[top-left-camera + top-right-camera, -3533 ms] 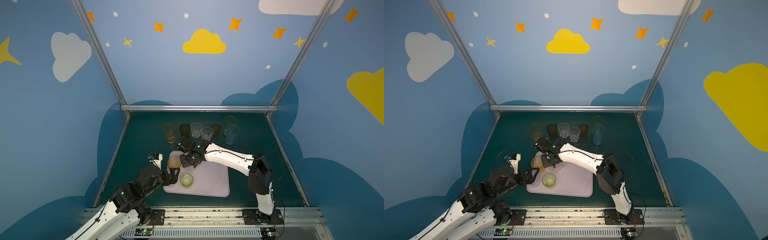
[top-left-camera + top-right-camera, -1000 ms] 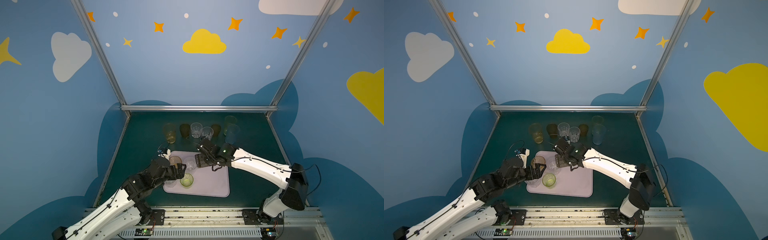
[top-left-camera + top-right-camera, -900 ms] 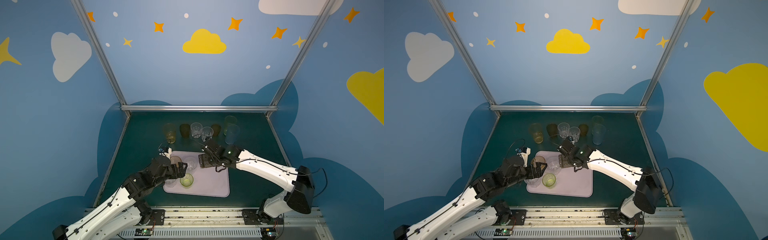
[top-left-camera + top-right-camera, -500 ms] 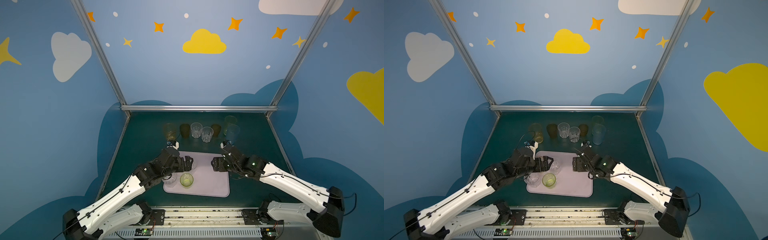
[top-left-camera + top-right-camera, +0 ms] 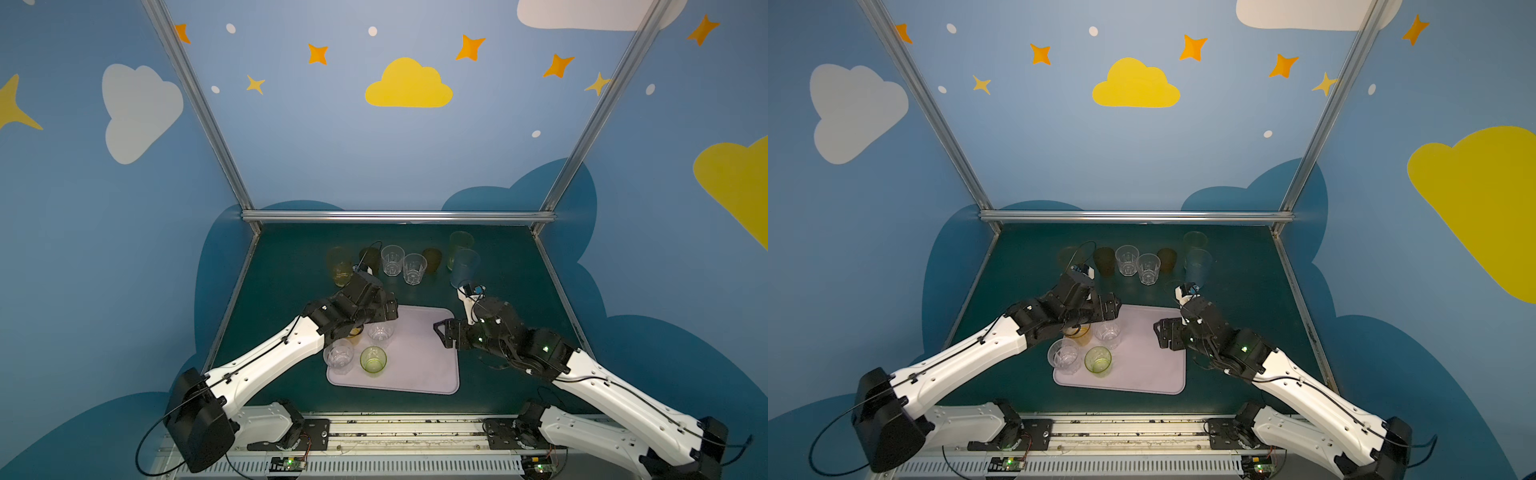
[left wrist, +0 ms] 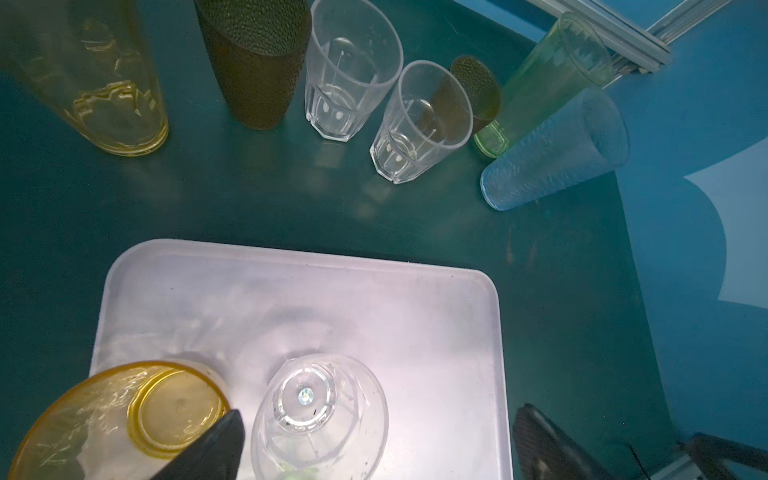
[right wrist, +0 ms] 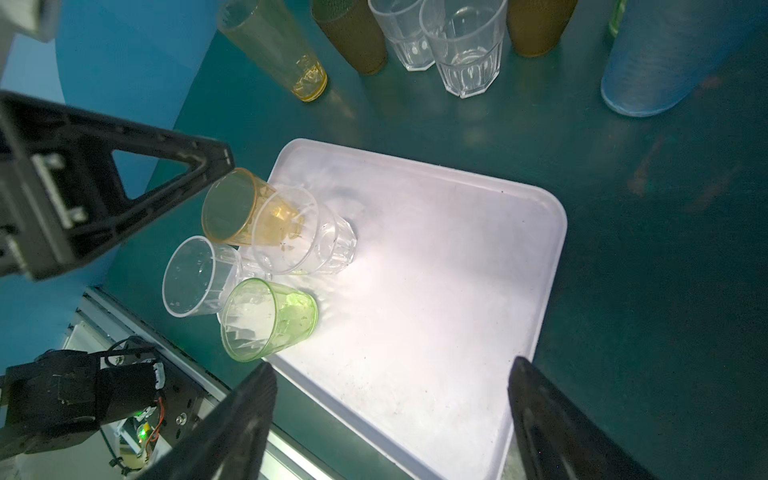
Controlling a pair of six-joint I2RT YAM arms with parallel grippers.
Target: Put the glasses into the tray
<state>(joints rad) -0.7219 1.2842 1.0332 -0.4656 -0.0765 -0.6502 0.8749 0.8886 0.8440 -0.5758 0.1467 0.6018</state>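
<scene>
Right wrist view gave me the count: four glasses stood on the left part of the tray [image 7: 436, 270]: the orange glass [image 7: 232, 208], the far clear glass [image 7: 299, 237] just beside it, the short green glass [image 7: 270, 320] and the near clear glass [image 7: 195, 278]. That last one sat right at the left rim, and I could not be sure its base was wholly inside. My right gripper [image 5: 442, 334] hung spread and empty over the tray's right side. My left gripper [image 5: 384, 313] was likewise wide apart, holding nothing, above the far left corner. Seven waited on the table [image 5: 291, 291] beyond the far rim: the yellow tumbler [image 6: 104, 83], left brown glass [image 6: 257, 62], left clear tumbler [image 6: 349, 75], right clear tumbler [image 6: 419, 124], right brown glass [image 6: 478, 91], tall green tumbler [image 6: 548, 79] and blue tumbler [image 6: 557, 149]. I judged roughly a third done.
</scene>
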